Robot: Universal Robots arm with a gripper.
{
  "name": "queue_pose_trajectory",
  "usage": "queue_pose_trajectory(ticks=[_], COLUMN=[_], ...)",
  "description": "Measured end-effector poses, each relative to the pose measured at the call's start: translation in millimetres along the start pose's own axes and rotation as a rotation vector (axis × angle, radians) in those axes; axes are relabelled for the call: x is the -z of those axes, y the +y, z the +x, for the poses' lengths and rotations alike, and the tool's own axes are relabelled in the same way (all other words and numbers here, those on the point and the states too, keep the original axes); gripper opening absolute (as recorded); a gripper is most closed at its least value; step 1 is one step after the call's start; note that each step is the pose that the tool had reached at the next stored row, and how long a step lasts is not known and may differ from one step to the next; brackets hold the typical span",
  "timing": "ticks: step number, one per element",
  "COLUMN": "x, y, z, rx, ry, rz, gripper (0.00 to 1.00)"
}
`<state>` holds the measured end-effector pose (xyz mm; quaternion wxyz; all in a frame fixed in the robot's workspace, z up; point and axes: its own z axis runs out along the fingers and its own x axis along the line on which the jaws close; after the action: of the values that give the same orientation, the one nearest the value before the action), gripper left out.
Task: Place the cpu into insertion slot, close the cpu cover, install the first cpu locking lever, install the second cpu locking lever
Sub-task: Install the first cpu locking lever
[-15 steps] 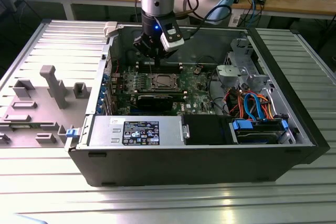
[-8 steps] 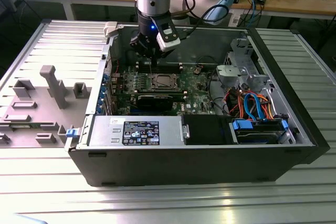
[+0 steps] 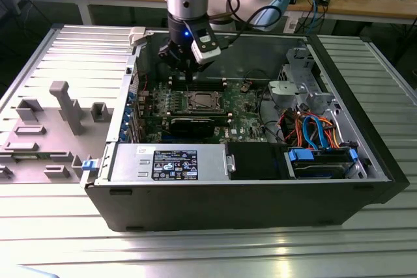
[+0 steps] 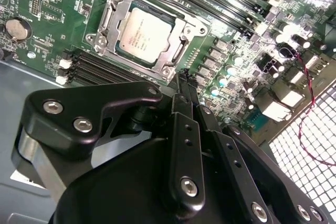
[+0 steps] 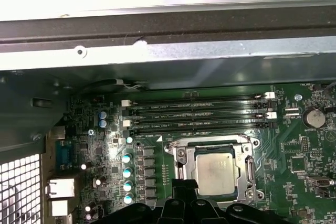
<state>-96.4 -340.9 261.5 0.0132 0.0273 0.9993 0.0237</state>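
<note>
Hovering shut and empty just beside the cpu cover [image 4: 178,53], the gripper [image 4: 182,77] probably needs a square, gentle press.

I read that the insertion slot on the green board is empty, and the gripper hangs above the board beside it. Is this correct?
Not quite: the insertion slot is not empty. The second wrist view shows the cpu lying in it, framed by the cpu cover. The gripper does hang above the green board beside it.
</note>
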Motion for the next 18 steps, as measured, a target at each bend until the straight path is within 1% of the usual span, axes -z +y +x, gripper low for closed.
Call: queue_pose_trajectory(ticks=[15,18], x=[0.0,0.0], y=[-0.1,-0.2], z=[1.0,3.0], rx=[0.000,0.007], ry=[0.0000,0.0003], rz=[0.0000,-0.0002], gripper=[0.11,0.11])
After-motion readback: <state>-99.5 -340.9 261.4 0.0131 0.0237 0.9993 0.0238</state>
